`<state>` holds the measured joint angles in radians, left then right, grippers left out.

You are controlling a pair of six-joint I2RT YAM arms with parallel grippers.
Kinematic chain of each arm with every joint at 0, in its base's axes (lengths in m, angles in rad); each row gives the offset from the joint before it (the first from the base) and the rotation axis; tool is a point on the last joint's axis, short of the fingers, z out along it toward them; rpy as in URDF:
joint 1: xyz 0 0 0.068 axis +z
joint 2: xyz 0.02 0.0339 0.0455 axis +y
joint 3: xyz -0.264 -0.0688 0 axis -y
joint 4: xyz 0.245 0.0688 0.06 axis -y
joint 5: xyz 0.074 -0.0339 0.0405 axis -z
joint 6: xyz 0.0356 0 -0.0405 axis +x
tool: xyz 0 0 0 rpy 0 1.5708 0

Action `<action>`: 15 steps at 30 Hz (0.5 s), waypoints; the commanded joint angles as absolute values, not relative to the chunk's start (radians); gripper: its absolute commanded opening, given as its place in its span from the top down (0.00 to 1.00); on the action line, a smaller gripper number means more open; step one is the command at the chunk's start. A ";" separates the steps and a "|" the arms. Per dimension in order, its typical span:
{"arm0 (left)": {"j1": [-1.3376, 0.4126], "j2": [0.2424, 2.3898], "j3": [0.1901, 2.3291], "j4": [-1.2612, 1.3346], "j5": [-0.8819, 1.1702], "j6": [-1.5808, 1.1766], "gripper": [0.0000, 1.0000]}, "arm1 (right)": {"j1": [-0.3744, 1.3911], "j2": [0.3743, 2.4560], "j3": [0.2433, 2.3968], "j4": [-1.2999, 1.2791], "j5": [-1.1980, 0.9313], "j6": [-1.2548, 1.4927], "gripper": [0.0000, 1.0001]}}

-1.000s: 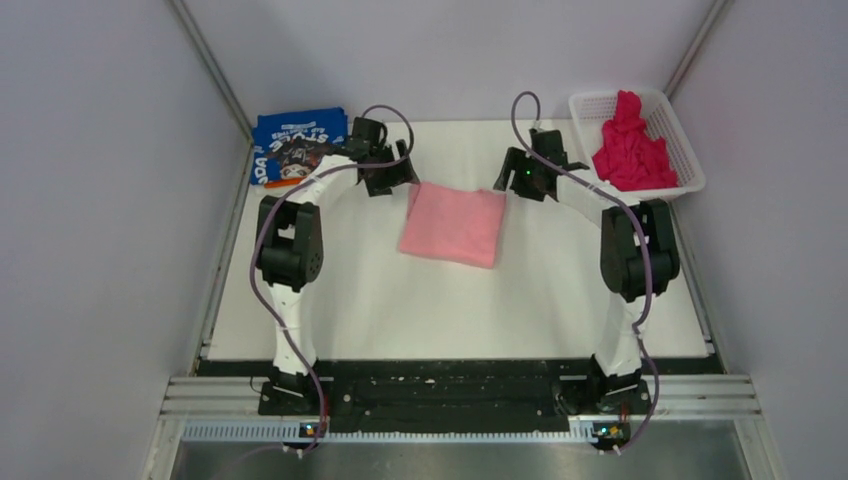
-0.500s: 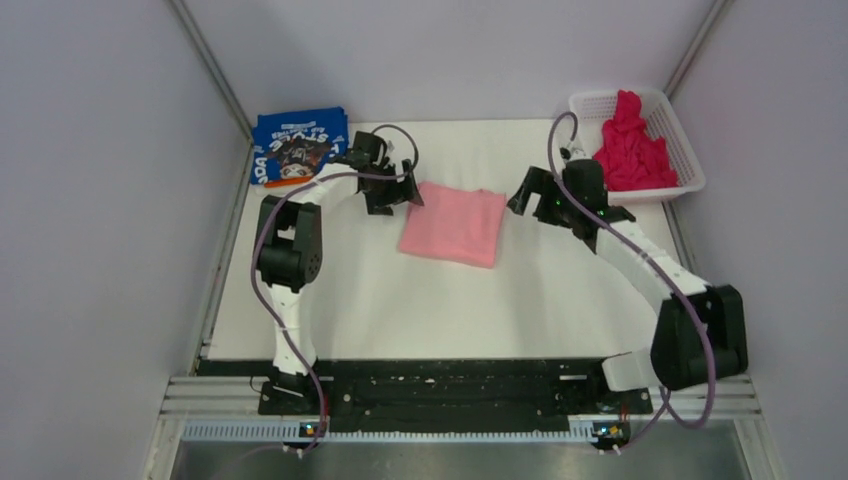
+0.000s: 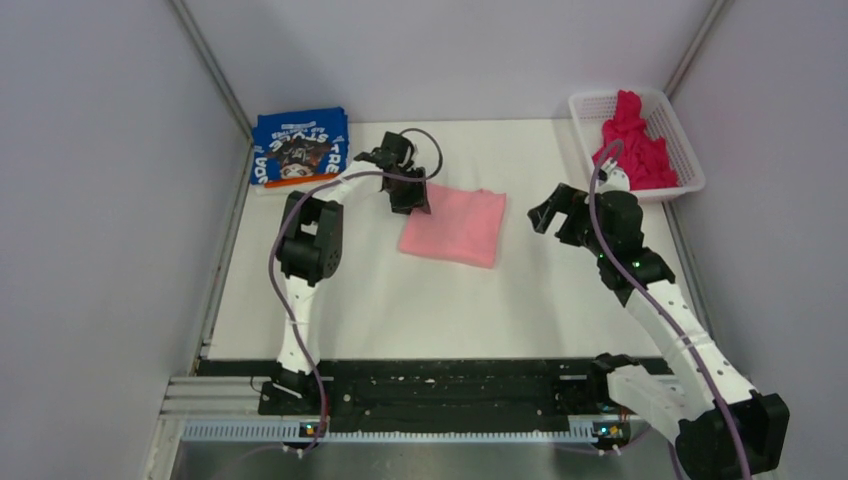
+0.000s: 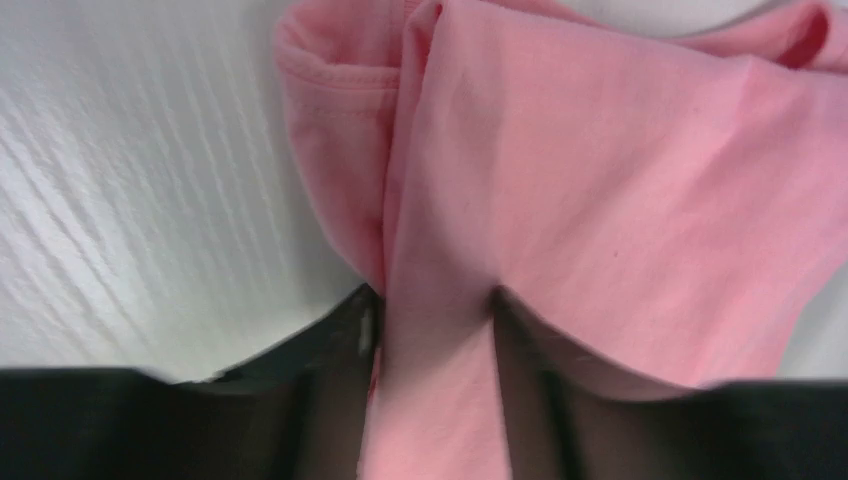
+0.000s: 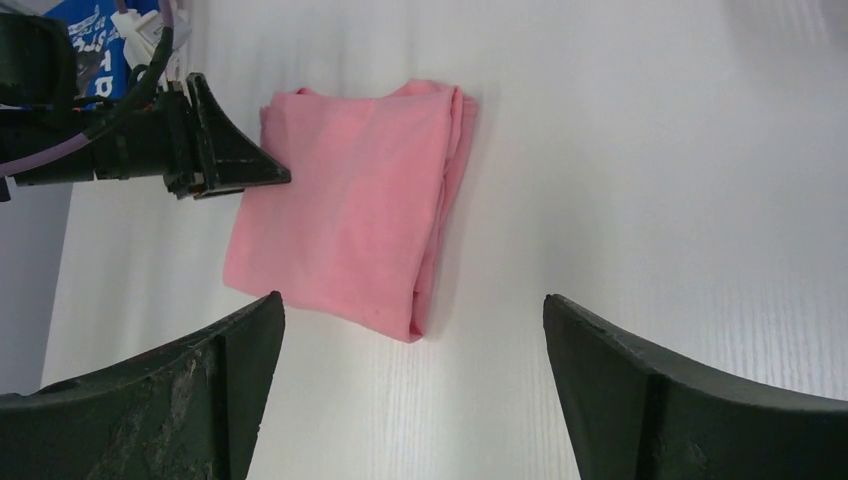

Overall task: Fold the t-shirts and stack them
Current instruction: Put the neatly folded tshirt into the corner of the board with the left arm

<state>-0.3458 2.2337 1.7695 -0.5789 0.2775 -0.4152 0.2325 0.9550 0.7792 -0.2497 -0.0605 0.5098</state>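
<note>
We list, on the white table (image 3: 400,300) between pale grey walls (image 3: 100,200):
- a folded light pink cloth t-shirt (image 3: 455,225), mid-table, its edge pinched by the left gripper (image 3: 408,196)
- the right gripper (image 3: 548,212), spread wide and holding nothing
- a folded blue printed t-shirt (image 3: 298,147) in the far left corner
- a crumpled magenta t-shirt (image 3: 632,145) in the white plastic mesh basket (image 3: 585,118)

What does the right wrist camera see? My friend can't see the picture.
A folded pink t-shirt lies on a white table. The left hand meets one edge of it, and the right hand shows two dark fingers wide open at the bottom.
</note>
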 commanded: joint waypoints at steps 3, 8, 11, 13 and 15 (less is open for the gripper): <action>-0.452 2.313 1.870 -0.729 -0.022 -0.387 0.93 | 0.228 0.883 0.762 -0.268 -0.003 0.513 0.01; -0.474 2.338 1.979 -0.796 -0.266 -0.385 1.00 | 0.229 0.861 0.753 -0.267 0.023 0.498 0.01; -0.474 2.308 2.002 -0.773 -0.451 -0.367 1.00 | 0.228 0.861 0.752 -0.269 0.041 0.489 0.01; -0.474 2.280 1.998 -0.724 -0.560 -0.328 1.00 | 0.229 0.857 0.752 -0.273 0.054 0.488 0.01; -0.474 2.256 2.000 -0.665 -0.641 -0.253 1.00 | 0.228 0.856 0.749 -0.270 0.058 0.484 0.01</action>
<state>-0.4961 2.3165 1.9629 -0.7399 -0.3477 -0.3641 0.2325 0.8776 0.7586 -0.2779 0.0204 0.5037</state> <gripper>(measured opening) 0.036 0.985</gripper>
